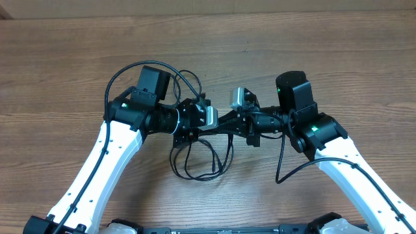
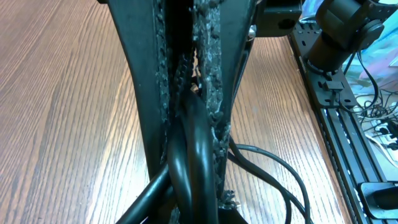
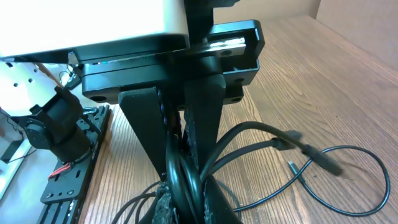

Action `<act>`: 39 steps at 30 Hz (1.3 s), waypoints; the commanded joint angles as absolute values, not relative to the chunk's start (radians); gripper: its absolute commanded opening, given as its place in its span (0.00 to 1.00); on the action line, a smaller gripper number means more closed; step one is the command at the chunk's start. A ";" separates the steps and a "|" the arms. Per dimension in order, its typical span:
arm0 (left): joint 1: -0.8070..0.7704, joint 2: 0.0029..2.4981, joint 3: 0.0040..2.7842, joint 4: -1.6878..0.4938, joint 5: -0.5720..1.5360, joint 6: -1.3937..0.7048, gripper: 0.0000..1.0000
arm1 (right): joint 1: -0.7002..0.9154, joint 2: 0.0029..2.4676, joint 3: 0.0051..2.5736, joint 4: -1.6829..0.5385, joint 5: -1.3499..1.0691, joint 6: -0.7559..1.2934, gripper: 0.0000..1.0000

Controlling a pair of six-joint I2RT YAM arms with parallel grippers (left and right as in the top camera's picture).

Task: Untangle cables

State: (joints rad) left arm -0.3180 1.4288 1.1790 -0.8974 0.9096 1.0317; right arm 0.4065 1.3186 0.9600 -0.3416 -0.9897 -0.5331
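– Cables (image 2: 194, 146), thin black flexible cords: where are they against the grippers?
– Pinched between both. The left gripper (image 1: 214, 129) and the right gripper (image 1: 234, 123) meet tip to tip. Each is clenched on the same strands, which run through the narrow gap between the rough dark pads (image 2: 211, 93).
– And the rest of the cords?
– Overhead, slack loops trail from the grip toward the near edge of the brown wood-grain table (image 1: 65, 58). The right wrist view shows the small plug ends (image 3: 318, 160), out beside a wide loop on the wood. Whether the plugs touch the wood I cannot tell.
– Arm pose?
– The white left arm (image 1: 97, 166) and white right arm (image 1: 361, 179) rise from the near edge, elbows out. Their black wrists turn inward and level, facing each other over the table's middle.
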 commanded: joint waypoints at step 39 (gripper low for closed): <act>-0.099 1.428 1.192 -0.699 1.438 0.792 1.00 | 0.264 1.320 0.966 0.201 -0.907 0.357 0.04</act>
State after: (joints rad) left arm -0.0982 1.4288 1.1790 -0.7158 1.3296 0.8021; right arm 0.2642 1.3193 0.9596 0.1761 -0.9092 0.2485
